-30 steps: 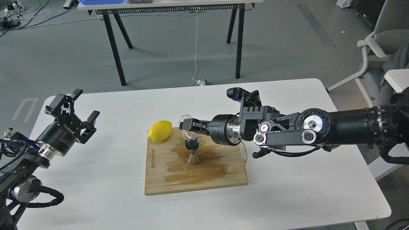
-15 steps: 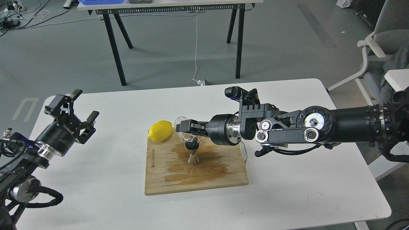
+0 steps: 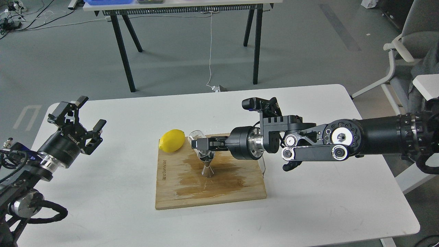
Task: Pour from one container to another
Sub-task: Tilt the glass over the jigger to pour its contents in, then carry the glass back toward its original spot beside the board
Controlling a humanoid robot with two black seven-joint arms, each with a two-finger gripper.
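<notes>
Tipping cup further: a second ago it was held upright-ish above jigger, now it is partly tilted. Judgement: pour well under way or near finished; liquid not visible. Cup's long axis now diagonal; which end is its mouth unclear. Cup sits just above jigger's top cone, just right of lemon. Right pincer clenched on cup. Jigger upright on wet board, long axis vertical. Left pincer released, empty, well apart over table, unmoved.

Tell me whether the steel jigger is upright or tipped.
Upright: the jigger stands on the cutting board, beneath the glass cup.
</notes>
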